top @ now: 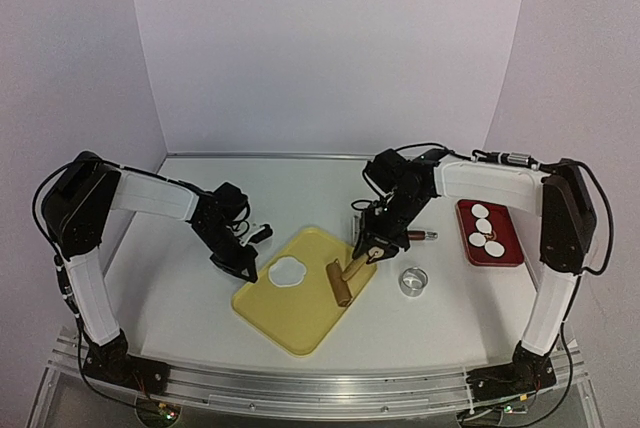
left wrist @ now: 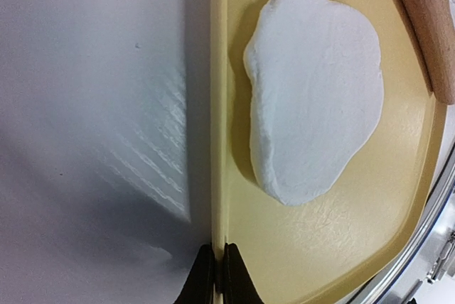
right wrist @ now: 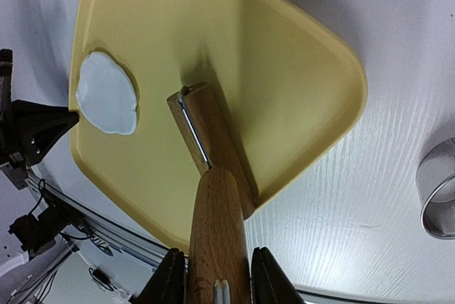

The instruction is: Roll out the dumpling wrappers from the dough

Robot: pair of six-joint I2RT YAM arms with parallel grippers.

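The white table (top: pixel 180 318) carries everything. The yellow tray (top: pixel 300 333) sits at an angle mid-front, btw the two arms. A smaller red tray (top: pixel 507 248) lies well apart on the right.

The dough (left wrist: pixel 313 91) lies on the yellow tray near its left rim. It's an irregular white patch, and in the left wrist view it looks thick, w/ a rounded edge. We judge it's not thin enough yet, so the step in hand is rolling it flatter.

The roller (right wrist: pixel 213 140) rests its wooden barrel on the yellow tray, right of the dough and apart from it. The right gripper (right wrist: pixel 217 279) has its jaws closed partway, clamped on the roller's handle. The left gripper (left wrist: pixel 215 275) is all but closed, pinching the yellow tray's left rim.

To do it well:
- Hold that rim pinch firm so the tray can't slide under the push.
- Bring the barrel to the dough's near side w/ its axis level, so both ends bear evenly.
- Roll across w/ light pressure, and vary direction so the patch spreads evenly.
- Watch for dough sticking to the barrel & lifting.

The ring cutter (top: pixel 413 281) sits on the table just right of the yellow tray. Four dumpling wrappers (top: pixel 484 226) lie on the red tray, close together.
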